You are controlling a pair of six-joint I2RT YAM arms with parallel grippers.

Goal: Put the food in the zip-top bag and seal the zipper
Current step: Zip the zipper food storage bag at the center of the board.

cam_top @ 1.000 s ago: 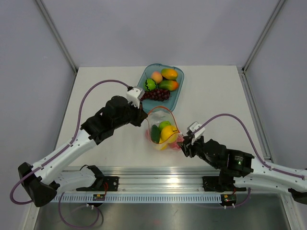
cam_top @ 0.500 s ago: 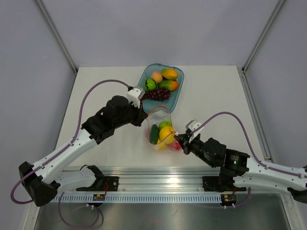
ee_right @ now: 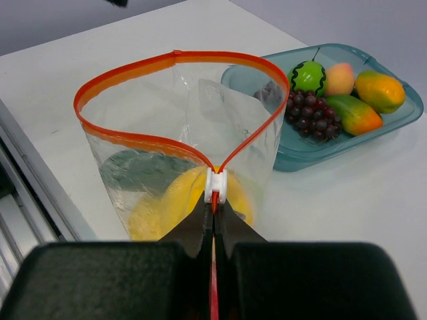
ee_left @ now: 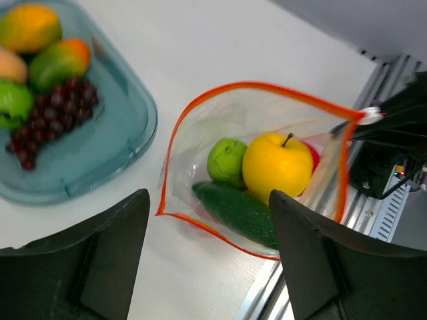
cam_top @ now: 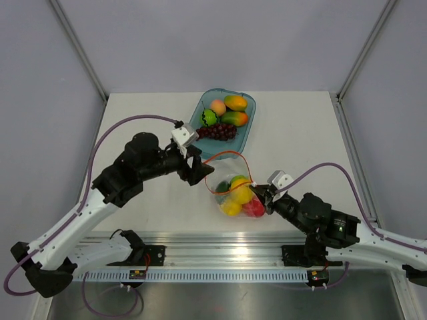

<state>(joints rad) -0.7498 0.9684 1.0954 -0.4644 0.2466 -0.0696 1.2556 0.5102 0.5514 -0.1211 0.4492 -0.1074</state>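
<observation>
The clear zip-top bag lies near the table's front with its mouth wide open. Its red-orange zipper forms a loop. Inside are food pieces: a yellow fruit, a lime, a dark cucumber and something red. My right gripper is shut on the zipper strip just behind the white slider, at the bag's right corner. My left gripper hangs open beside the bag's left edge, touching nothing; in its wrist view the fingers frame the bag's mouth.
A translucent blue tray at the back holds a peach, a green striped ball, purple grapes and two mangoes. The metal rail runs along the front edge just below the bag.
My left gripper opened, let go of the bag's left edge and rose a little. My right gripper closed on the zipper strip. The bag shifted right and was lifted a little.
</observation>
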